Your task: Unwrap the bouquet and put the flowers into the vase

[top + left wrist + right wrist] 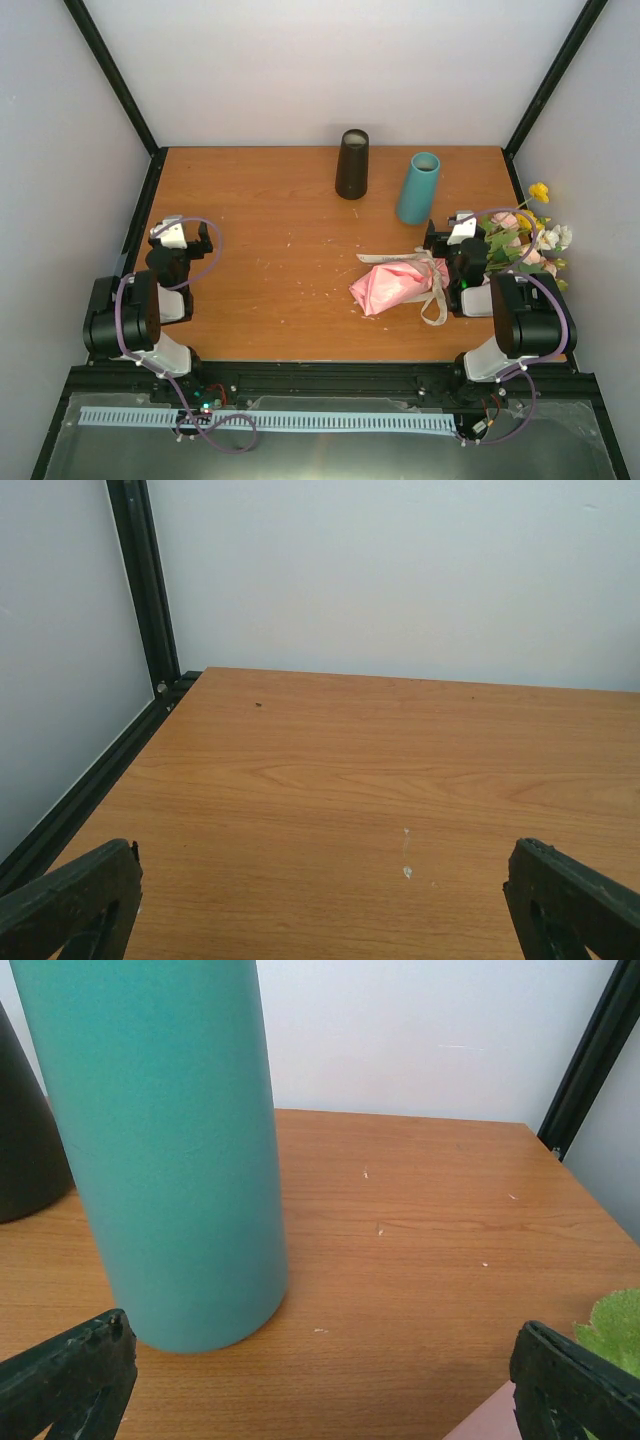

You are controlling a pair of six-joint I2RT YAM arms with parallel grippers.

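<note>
The bouquet lies on its side at the right of the table, its pink crinkled paper tied with a beige ribbon. The flowers spread out past the table's right edge. My right gripper stands open above the bouquet's middle and holds nothing. In the right wrist view this gripper faces a teal vase, with a green leaf and a corner of pink paper at the lower right. My left gripper is open over bare wood at the far left.
Two tall vases stand at the back middle: a dark one and the teal one to its right. White walls and black frame posts close in the table on three sides.
</note>
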